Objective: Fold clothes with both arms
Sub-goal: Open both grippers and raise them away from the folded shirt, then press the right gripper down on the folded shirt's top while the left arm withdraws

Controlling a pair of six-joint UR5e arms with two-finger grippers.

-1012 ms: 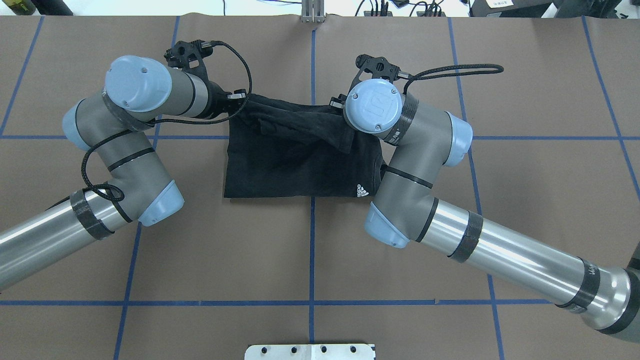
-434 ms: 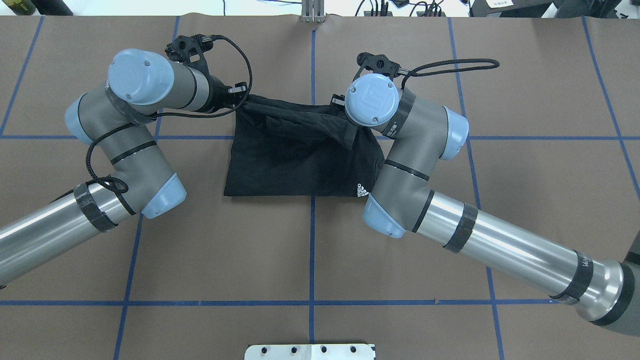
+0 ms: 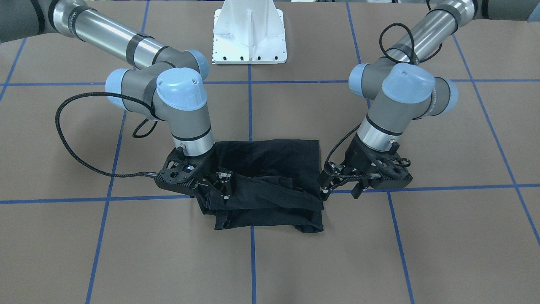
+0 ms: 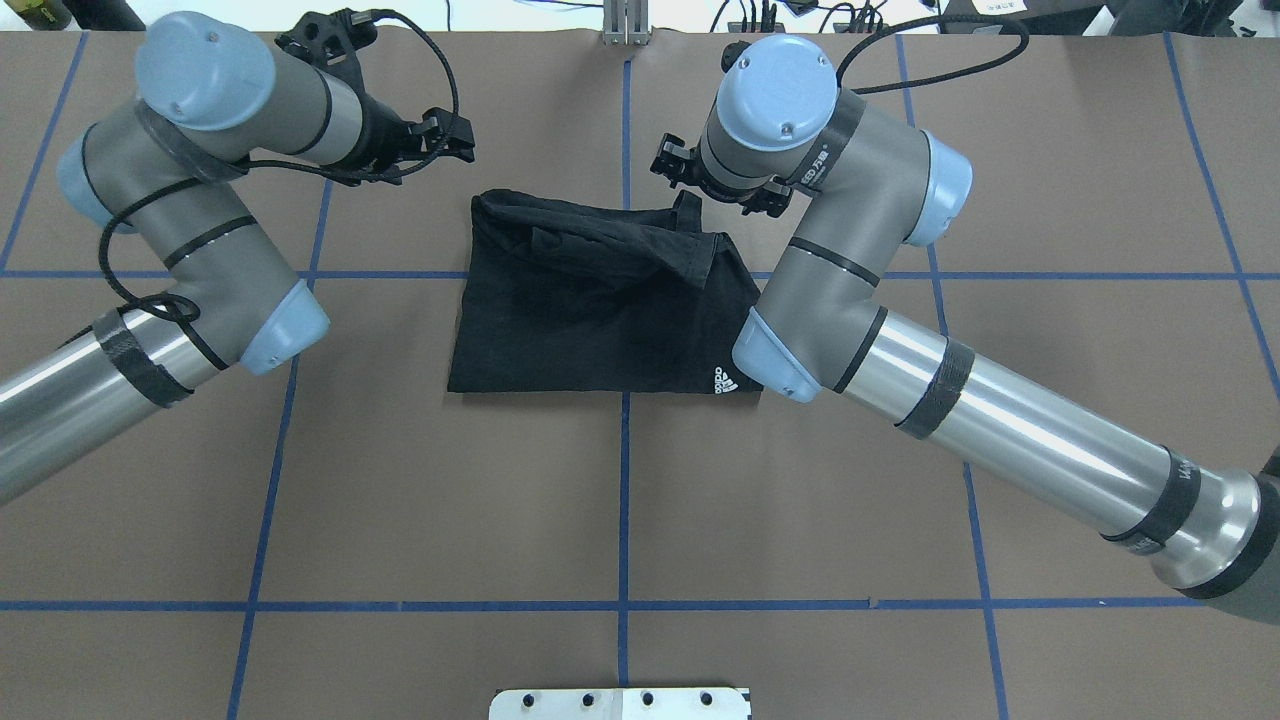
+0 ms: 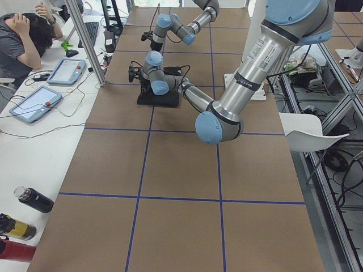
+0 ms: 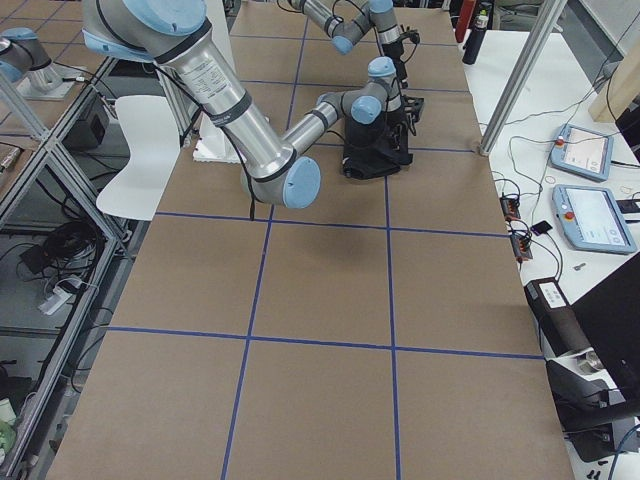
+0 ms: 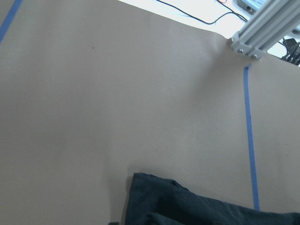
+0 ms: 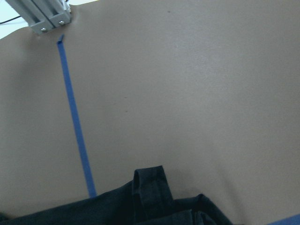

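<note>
The black T-shirt (image 4: 600,310) lies folded on the brown table, its far edge doubled over in rumpled layers, with a small white logo (image 4: 725,381) at the near right corner. My left gripper (image 4: 455,137) hangs open off the shirt's far left corner, holding nothing. My right gripper (image 4: 668,165) is open off the far right corner, also empty. The front-facing view has the left gripper (image 3: 327,188) and right gripper (image 3: 221,185) close over the shirt's (image 3: 270,169) two ends. Each wrist view catches only a shirt corner (image 7: 197,206) (image 8: 154,201) and no fingers.
Blue tape lines (image 4: 624,500) grid the table. The white pedestal base (image 3: 249,31) stands at the robot's side. An aluminium post (image 4: 625,20) rises at the far edge. A person (image 5: 22,34) sits at a side desk with tablets (image 5: 65,71) and bottles (image 5: 31,199).
Both grippers let go of the shirt's far edge and rose away toward the table's far side. The lifted edge dropped onto the layer below.
</note>
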